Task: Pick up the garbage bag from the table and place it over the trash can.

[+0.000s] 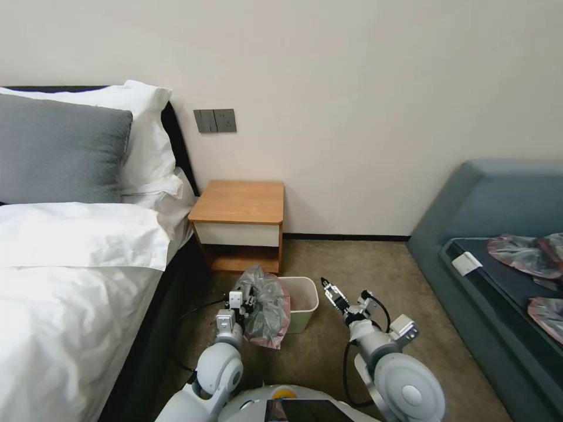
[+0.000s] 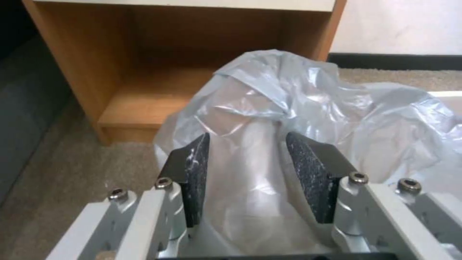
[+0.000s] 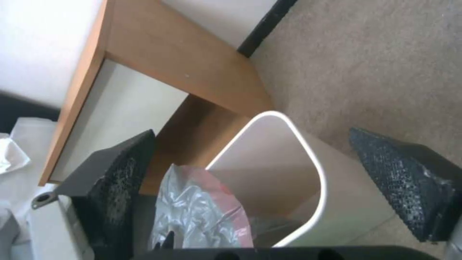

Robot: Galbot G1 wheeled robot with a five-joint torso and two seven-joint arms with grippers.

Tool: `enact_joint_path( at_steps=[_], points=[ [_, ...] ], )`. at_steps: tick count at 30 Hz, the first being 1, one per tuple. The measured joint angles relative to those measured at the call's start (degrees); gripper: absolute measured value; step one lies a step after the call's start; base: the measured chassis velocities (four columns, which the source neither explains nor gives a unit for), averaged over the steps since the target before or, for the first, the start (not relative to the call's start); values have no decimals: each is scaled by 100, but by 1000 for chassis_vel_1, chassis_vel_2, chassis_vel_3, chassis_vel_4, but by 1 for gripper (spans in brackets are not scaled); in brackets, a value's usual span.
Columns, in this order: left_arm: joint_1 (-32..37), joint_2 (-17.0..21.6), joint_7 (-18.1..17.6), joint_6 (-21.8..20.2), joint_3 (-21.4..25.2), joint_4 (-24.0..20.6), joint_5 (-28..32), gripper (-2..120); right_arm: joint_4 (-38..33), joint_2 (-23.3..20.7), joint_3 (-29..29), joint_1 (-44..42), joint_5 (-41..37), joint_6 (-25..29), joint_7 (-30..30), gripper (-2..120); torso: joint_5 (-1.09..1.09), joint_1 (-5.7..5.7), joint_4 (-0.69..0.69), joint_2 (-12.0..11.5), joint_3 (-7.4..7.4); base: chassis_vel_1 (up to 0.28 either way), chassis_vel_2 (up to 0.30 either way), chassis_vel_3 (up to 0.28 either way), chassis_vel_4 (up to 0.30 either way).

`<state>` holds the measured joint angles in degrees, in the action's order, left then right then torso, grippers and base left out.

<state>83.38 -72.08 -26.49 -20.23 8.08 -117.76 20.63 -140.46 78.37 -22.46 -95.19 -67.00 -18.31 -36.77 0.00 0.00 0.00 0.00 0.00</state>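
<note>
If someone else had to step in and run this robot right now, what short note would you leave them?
Left gripper: part open around the garbage bag, plastic loose between its fingers, beside the trash can.
Right gripper: open and empty, hovering on the bin's other side.
The bag is off the table. It hangs against the near-left side of the bin, part of it draped over that rim.
Done: pickup.
Left: spread the bag's mouth over the whole rim.

White, rounded arm shells with grey joints. Black cables (image 1: 347, 357) loop beside the right arm. Silver finger links carry hex screws (image 2: 358, 177) and black textured pads (image 2: 313, 173).
</note>
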Motion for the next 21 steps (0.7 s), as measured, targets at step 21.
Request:
enact_joint_path(
  at_steps=[21],
  points=[
    [-64, -19, -19, 4, -32, -57, -65, 41, -18, 102, -30, -47, 77, 21, 10, 100, -1, 0, 0, 0, 0, 0, 0, 0, 0]
  ],
)
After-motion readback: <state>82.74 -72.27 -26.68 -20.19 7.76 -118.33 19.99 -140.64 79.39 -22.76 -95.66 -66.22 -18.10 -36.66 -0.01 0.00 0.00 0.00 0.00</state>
